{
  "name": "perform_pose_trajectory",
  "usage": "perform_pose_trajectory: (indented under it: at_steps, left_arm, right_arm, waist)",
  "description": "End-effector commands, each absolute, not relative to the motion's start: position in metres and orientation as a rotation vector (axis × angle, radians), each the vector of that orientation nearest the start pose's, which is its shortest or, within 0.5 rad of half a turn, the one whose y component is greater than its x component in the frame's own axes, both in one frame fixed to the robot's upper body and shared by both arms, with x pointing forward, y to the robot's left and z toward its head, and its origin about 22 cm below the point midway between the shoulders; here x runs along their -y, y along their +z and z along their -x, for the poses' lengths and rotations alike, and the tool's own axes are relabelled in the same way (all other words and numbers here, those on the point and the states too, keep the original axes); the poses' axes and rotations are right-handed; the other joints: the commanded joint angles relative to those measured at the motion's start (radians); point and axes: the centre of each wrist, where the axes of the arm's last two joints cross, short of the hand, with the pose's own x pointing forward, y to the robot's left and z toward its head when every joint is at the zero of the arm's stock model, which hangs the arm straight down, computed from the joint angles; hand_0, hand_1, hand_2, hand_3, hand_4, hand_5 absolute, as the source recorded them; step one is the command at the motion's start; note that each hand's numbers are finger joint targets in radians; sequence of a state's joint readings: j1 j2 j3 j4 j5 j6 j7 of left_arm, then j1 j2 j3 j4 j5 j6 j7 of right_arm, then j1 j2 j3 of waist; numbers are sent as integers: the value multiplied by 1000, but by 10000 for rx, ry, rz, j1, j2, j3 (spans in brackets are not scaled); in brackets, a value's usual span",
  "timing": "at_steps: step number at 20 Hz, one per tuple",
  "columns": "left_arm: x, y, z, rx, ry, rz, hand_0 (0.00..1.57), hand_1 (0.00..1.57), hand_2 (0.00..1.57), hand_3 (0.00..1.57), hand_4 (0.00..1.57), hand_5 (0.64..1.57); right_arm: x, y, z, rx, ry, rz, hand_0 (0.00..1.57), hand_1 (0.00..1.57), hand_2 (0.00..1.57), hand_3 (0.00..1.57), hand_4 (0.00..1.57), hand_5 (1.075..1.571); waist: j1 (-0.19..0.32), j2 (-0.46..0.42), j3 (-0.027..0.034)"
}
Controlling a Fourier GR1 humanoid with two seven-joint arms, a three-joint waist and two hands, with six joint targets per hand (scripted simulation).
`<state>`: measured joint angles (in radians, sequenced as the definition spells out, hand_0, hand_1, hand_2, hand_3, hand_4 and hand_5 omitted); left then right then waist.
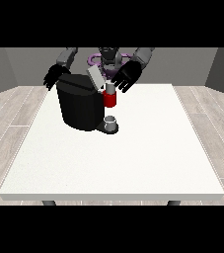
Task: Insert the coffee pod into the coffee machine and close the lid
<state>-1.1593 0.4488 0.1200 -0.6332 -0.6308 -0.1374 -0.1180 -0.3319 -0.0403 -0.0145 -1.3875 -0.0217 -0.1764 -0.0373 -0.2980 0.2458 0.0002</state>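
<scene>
Hovering just right of the raised grey lid of the bulky black coffee machine, the hand at the view's right has its fingers spread and released, holding nothing. The small pale coffee pod seems to stand atop the red holder, apparently not fully seated, so closing now could jam the lid. The hand at the view's left sits behind the machine, its fingers hard to read, and the pod's seating is unclear.

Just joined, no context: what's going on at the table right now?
The robot stands behind the white table with a black coffee machine in front of it. The machine's lid is tilted up, still open. The hand at the view's right hovers with spread fingers by the red brew head, above a small cup. The hand at the view's left sits behind the machine's back corner. A small pale pod is visible atop the red brew head.
</scene>
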Motion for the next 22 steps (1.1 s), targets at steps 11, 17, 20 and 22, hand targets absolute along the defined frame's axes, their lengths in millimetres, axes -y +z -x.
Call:
perform_pose_trajectory:
  at_steps: [11,17,20,22]
  left_arm:
    - [-261,246,-463,17074,-8636,-7488,1186,1186,1269,1202,515,1571]
    - [-253,208,-463,16502,-8886,-7176,1221,1221,1275,1199,488,1571]
    - [-251,218,-464,16419,-8980,-7291,1230,1230,1274,1180,481,1571]
    - [-240,216,-464,16591,-9290,-6694,1220,1220,1266,1167,481,1571]
  right_arm:
    - [208,50,-320,17663,-391,416,0,0,0,0,513,1571]
    - [218,38,-312,17150,-730,448,0,0,0,0,457,1571]
    - [217,41,-314,17324,-524,703,0,0,0,0,433,1571]
    - [205,37,-319,17140,-765,740,0,0,0,0,415,1571]
  waist:
    - [-200,444,1]
    - [-60,12,0]
    - [-90,103,0]
    - [407,40,0]
